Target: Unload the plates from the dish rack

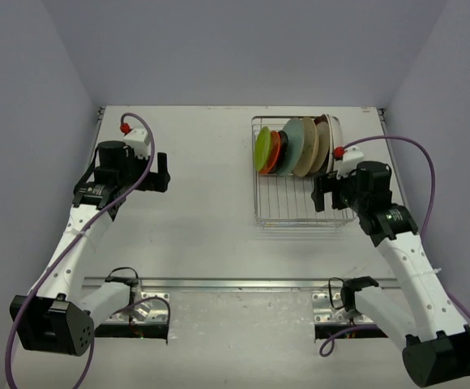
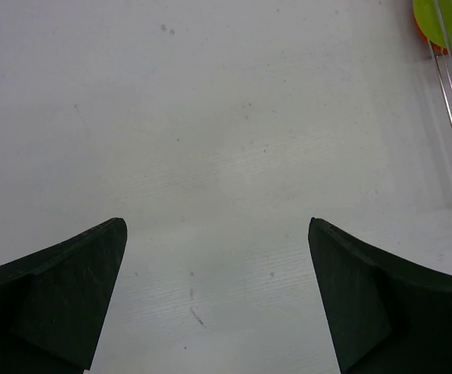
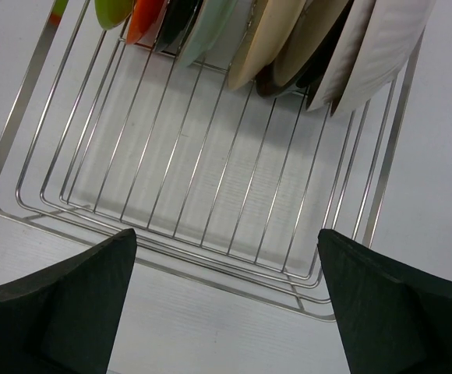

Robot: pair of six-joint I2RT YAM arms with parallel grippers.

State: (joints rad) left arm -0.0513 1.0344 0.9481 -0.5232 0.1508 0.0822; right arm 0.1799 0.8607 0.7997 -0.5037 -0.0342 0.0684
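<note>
The white table (image 1: 211, 235) fills most of the top view, with pale grey walls around it. Two white arms rise from its lower edge: the left arm (image 1: 69, 243) bends up the left side of the frame and the right arm (image 1: 409, 259) up the right side. Right of centre in the upper half sits the dish rack (image 1: 296, 207), a silver wire rectangle whose lower half is bare rods. The plates (image 1: 296, 147) stand on edge, leaning, in a tight row across its upper end. The lime green plate (image 1: 262, 150) is at the left, then orange, black, pale teal, cream and a brown-rimmed one, with the white plate (image 1: 335, 134) at the right. The right gripper (image 1: 320, 190) hovers over the rack's right part, just below the plates, with its jaws wide apart and nothing between them. The left gripper (image 1: 162, 172), in the upper left and well apart from the rack, is likewise spread over bare table and holds nothing.
</note>
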